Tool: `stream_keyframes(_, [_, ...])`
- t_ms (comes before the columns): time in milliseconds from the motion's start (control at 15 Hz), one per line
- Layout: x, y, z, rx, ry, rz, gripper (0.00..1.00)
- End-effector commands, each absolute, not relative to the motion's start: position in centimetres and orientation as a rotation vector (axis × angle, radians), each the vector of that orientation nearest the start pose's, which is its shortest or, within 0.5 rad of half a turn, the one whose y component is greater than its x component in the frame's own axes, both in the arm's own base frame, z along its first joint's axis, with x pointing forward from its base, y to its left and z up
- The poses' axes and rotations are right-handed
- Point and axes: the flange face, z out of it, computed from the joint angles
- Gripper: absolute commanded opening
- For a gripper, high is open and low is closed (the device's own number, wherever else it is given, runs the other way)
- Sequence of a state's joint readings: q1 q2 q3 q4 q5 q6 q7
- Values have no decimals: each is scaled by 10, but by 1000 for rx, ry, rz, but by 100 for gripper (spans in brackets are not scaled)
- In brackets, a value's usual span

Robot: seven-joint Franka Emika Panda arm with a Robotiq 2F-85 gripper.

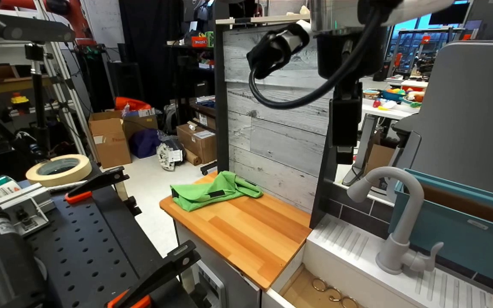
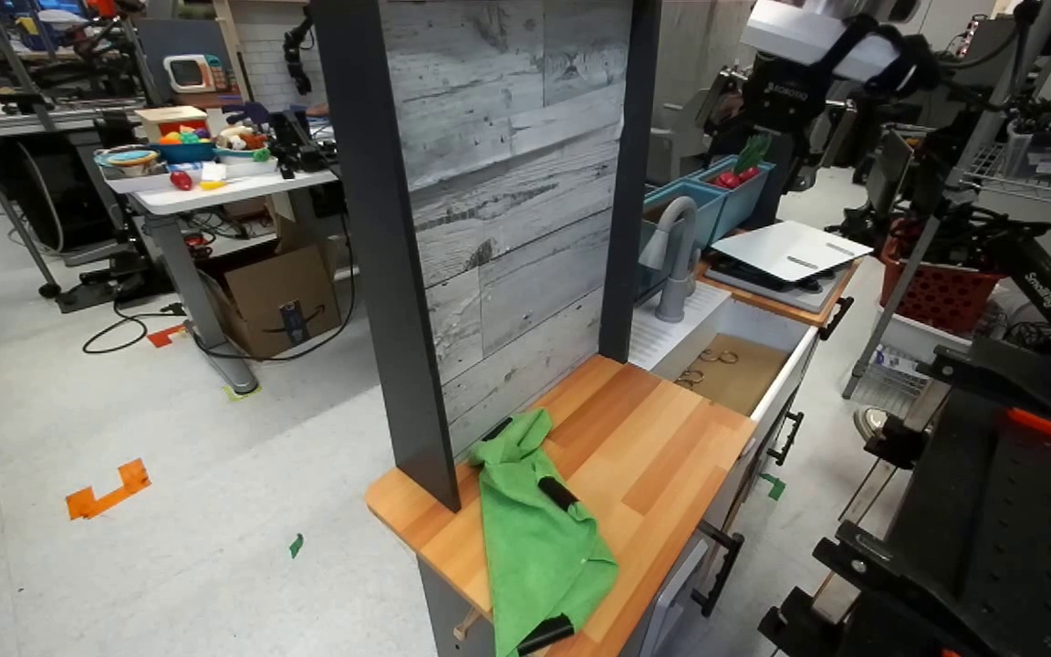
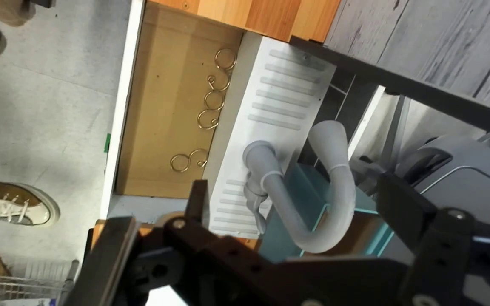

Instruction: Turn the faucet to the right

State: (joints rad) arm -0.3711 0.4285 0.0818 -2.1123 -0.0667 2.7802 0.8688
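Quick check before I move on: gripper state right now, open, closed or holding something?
Gripper: open, holding nothing; the faucet is not in its grip.

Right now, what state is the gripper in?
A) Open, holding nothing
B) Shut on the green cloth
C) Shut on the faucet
A: in the wrist view, the gripper stands wide open, with a gap on each side of the faucet.
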Motion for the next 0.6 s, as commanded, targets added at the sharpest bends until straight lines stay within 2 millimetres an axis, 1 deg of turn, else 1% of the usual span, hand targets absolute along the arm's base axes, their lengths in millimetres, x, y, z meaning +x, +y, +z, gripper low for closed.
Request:
stream_keyframes(0, [591, -185, 228, -2572, 1575, -297, 100])
stream_keyframes(267, [595, -207, 226, -2585, 1675, -353, 100])
stream_keyframes(533, [602, -218, 215, -2592, 1777, -378, 100])
